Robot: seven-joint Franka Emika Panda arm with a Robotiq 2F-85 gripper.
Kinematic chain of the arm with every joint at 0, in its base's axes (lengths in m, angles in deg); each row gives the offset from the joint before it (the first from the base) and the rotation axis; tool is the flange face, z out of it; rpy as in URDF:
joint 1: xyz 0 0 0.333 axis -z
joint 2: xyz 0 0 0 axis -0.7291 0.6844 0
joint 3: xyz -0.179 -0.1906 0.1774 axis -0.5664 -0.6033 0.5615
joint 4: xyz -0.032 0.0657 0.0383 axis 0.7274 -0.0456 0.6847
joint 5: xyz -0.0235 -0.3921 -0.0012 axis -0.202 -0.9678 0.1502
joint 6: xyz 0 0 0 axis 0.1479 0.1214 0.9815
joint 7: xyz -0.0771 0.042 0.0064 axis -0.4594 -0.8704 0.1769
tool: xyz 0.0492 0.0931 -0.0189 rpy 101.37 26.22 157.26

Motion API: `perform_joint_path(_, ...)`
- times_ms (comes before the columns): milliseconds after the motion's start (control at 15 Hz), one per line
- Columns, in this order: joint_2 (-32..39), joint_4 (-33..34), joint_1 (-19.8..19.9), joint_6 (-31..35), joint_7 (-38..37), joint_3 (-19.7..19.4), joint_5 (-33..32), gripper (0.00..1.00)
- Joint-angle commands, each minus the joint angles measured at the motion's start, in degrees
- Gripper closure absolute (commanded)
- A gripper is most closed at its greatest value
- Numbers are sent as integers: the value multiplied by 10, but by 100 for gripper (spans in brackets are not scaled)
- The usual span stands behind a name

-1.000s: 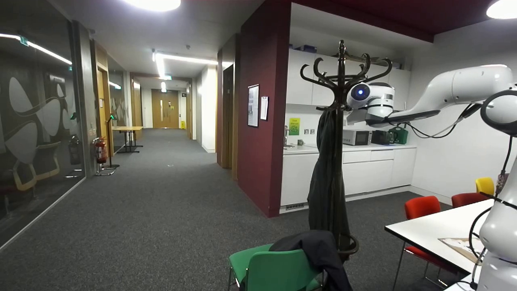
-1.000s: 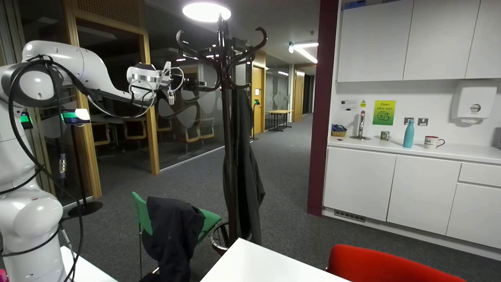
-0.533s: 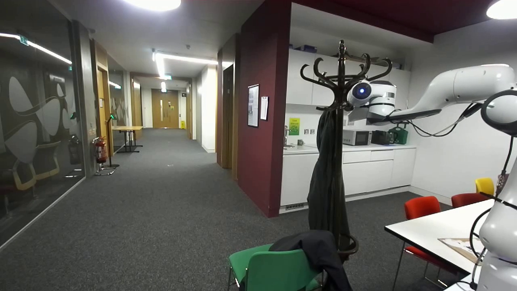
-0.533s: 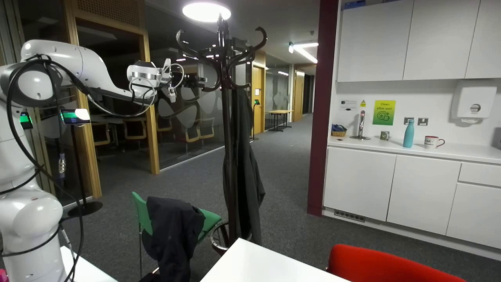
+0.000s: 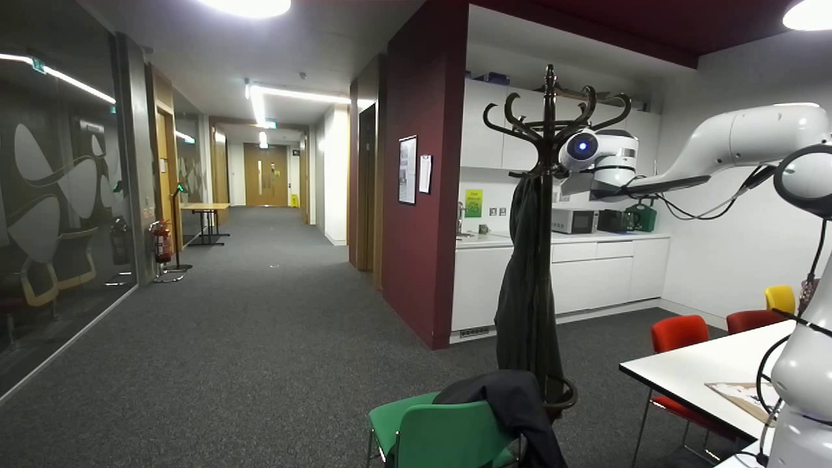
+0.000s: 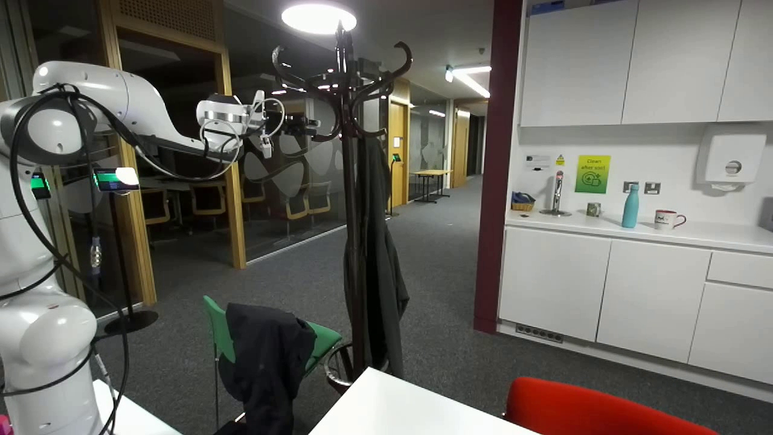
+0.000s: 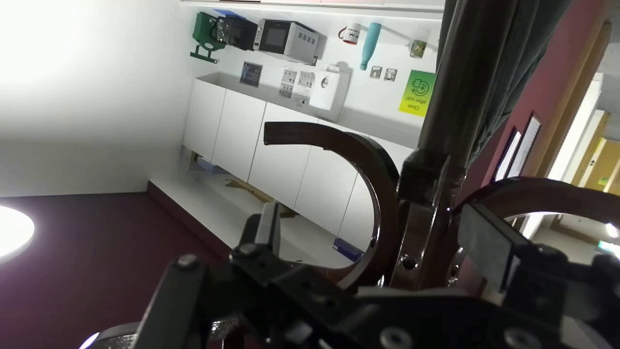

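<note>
A dark brown coat stand (image 6: 352, 241) with curved hooks stands upright on the carpet and also shows in an exterior view (image 5: 543, 260). My gripper (image 6: 304, 125) is raised beside its top, level with the lower hooks. In the wrist view, upside down and tilted, my gripper (image 7: 378, 237) is open. A curved hook (image 7: 385, 189) and the stand's pole (image 7: 467, 82) appear between and beyond the fingers. Nothing is held; I cannot tell if a finger touches the stand. A dark coat (image 6: 383, 272) hangs on the stand. In an exterior view the stand hides the fingers.
A green chair (image 5: 448, 432) with a dark jacket (image 6: 266, 344) stands by the coat stand's foot. A white table (image 6: 416, 408) and a red chair (image 6: 598, 408) are close. A kitchen counter (image 6: 604, 234) bears a turquoise bottle (image 6: 630, 206) and a mug (image 6: 665, 219).
The wrist and gripper have risen very slightly since one second ago. Between half a second ago and now hardly anything differs. The coat stand and coat have not moved.
</note>
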Motion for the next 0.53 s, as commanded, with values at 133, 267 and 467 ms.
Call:
perform_joint_path(133,-7,-6,2,0,-12,0,-17,0)
perform_joint_path(267,-9,-12,1,-2,-12,1,-16,0)
perform_joint_path(467,-11,-16,1,-2,-13,1,-17,0)
